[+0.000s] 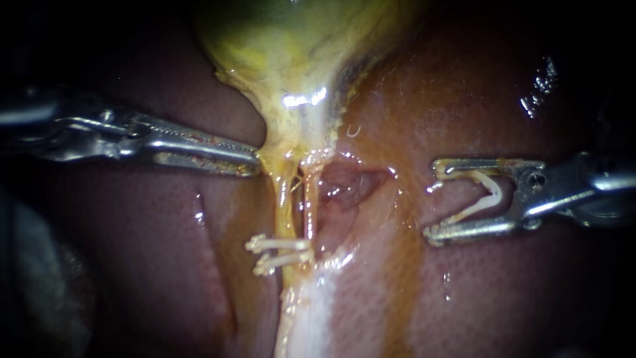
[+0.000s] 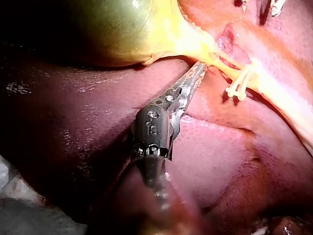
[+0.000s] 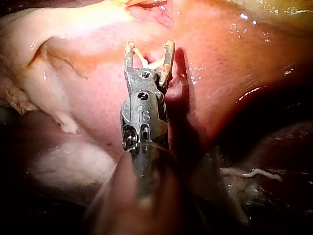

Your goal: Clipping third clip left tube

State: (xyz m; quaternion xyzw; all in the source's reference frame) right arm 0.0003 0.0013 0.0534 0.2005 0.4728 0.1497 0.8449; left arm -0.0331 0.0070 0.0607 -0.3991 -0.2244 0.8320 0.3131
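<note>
Though half in shadow, left pincer tight on gallbladder, right pincer on clip.

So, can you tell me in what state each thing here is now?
left instrument: tip at the neck of the gallbladder, grip unclear
right instrument: jaws wide apart, holding the loaded clip, off the tubes
loaded clip: open, on no tube
two clips: closed on the left tube
left tube: whole, clipped twice
right tube: whole, no clip seen

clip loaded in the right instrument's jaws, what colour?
Off-white clip, held in the right instrument; clearest in the endoscope view.
</note>
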